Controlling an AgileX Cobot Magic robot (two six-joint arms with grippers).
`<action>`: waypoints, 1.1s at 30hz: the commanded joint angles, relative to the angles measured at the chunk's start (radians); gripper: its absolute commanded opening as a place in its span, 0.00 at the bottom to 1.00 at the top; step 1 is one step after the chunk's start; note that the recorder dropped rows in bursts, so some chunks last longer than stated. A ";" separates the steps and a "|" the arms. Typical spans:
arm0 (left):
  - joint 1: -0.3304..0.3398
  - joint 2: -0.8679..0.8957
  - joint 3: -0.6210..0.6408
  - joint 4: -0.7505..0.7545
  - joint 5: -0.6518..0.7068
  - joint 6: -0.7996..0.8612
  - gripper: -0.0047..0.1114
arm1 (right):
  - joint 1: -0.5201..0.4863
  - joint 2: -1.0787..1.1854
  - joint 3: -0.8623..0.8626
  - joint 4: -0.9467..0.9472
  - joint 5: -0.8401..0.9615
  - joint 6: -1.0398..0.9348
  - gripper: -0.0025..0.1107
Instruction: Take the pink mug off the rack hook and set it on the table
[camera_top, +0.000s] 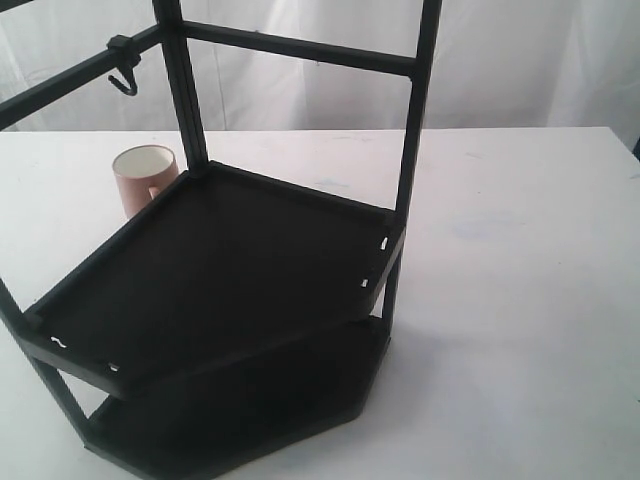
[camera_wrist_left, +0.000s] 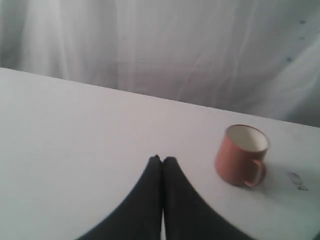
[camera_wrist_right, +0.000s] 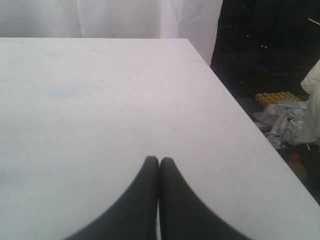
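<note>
White drapery (camera_top: 300, 90) hangs behind a broad white desk (camera_top: 520, 250), and a black rack (camera_top: 220, 270) stands toward the desk's left side. High on the rack's slanting top bar, the rack hook (camera_top: 122, 80) is bare, its J carrying nothing. The pink mug (camera_top: 145, 178) sits on the desk just beside the rack's rear post, partly hidden behind the edge of the upper shelf (camera_top: 300, 215). Judged from that, the task looks not yet done, since the mug rests on its own base and not on the hook.

Its long axis is vertical, with the mouth up showing the white interior and the base flat on the desk. The handle (camera_top: 155, 192) points toward the shelf edge and the exterior camera. In the left wrist view the same mug (camera_wrist_left: 241, 155) stands upright and apart from the arm, its handle (camera_wrist_left: 257, 172) turned toward the lens and slightly aside.

The left jaws and the right jaws are each pressed together with nothing between them. Both hover over bare desk, clear of the mug, which fits arms that have no load to carry.
</note>
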 joint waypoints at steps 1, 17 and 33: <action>-0.002 -0.066 0.167 -0.458 -0.243 0.401 0.04 | 0.001 -0.003 -0.001 0.001 -0.002 0.001 0.02; -0.002 -0.403 0.416 -0.551 -0.420 0.467 0.04 | 0.001 -0.003 -0.001 0.001 -0.002 0.001 0.02; -0.002 -0.478 0.416 -0.636 0.186 0.815 0.04 | 0.001 -0.003 -0.001 0.001 -0.002 0.001 0.02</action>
